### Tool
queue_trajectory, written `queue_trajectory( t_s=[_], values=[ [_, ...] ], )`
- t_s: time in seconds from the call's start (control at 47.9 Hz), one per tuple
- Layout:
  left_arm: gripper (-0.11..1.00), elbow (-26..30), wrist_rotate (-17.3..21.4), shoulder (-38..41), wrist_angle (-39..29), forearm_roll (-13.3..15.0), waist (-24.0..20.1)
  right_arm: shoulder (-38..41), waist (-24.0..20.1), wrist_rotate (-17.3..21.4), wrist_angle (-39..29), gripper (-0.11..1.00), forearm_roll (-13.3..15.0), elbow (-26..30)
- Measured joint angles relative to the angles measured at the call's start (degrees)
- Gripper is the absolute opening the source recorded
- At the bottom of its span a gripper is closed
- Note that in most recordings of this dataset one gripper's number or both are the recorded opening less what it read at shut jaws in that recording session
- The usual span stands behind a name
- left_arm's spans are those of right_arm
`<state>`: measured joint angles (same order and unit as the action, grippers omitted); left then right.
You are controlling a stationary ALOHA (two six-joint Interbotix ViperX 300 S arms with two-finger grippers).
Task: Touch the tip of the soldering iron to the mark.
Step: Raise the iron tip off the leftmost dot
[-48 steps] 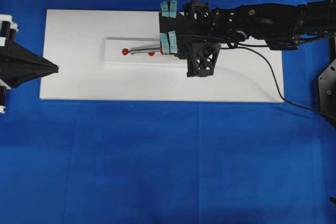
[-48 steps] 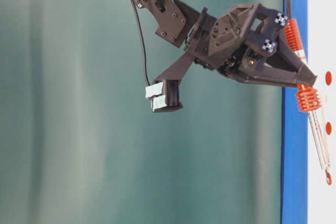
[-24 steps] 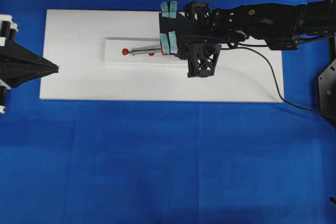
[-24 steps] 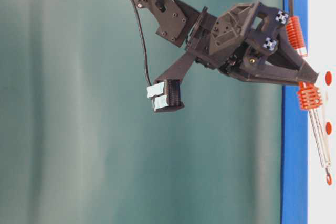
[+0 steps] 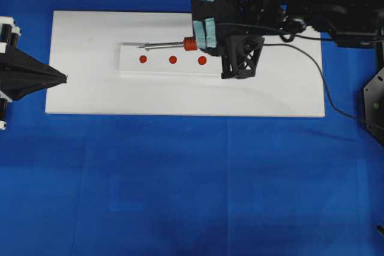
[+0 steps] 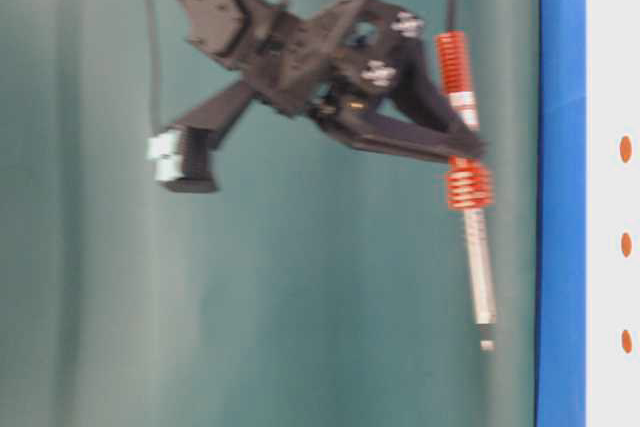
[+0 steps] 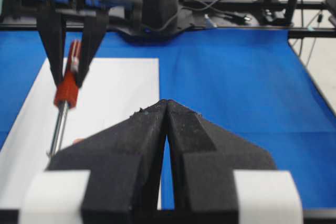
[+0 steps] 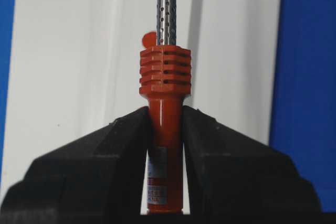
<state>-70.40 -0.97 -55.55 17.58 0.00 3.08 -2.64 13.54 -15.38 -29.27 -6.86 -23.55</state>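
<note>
The soldering iron (image 5: 174, 44) is being gripped by its orange handle in the right gripper (image 5: 203, 33), clear above the white strip (image 5: 129, 67); its tip has already touched a red mark (image 5: 143, 59) and been lifted off. The left gripper (image 7: 167, 129) is being kept closed, empty.

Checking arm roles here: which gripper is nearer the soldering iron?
Right. The right gripper is shut on the soldering iron at its handle; the left gripper sits shut at the board's far end, apart from it.
</note>
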Motion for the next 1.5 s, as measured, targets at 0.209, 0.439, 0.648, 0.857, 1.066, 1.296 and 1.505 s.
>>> queue_trajectory(
  t_s=[0.209, 0.439, 0.648, 0.857, 1.066, 1.296, 1.505],
  values=[
    [0.00, 0.00, 0.00, 0.00, 0.00, 0.00, 0.00, -1.14, 0.00, 0.00, -2.29, 0.06, 1.14, 1.58],
    [0.00, -0.09, 0.00, 0.00, 0.09, 0.00, 0.00, -1.14, 0.00, 0.09, -2.46, 0.06, 1.23, 1.58],
    [0.00, 0.00, 0.00, 0.00, 0.18, 0.00, 0.00, -1.76, 0.09, 0.18, -2.64, 0.06, 1.23, 0.26],
    [0.00, 0.00, 0.00, 0.00, 0.09, 0.00, 0.00, -5.19, 1.23, 1.67, -2.72, 0.06, 1.23, -3.96],
    [0.00, 0.00, 0.00, 0.00, 0.18, 0.00, 0.00, -9.76, 1.58, 2.11, -2.64, 0.06, 1.32, -9.05],
    [0.00, 0.00, 0.00, 0.00, 0.18, 0.00, 0.00, -13.36, 1.58, 3.43, -2.64, 0.06, 1.32, -12.13],
    [0.00, 0.00, 0.00, 0.00, 0.18, 0.00, 0.00, -13.36, 1.67, 3.52, -2.55, 0.06, 1.49, -12.13]
  ],
)
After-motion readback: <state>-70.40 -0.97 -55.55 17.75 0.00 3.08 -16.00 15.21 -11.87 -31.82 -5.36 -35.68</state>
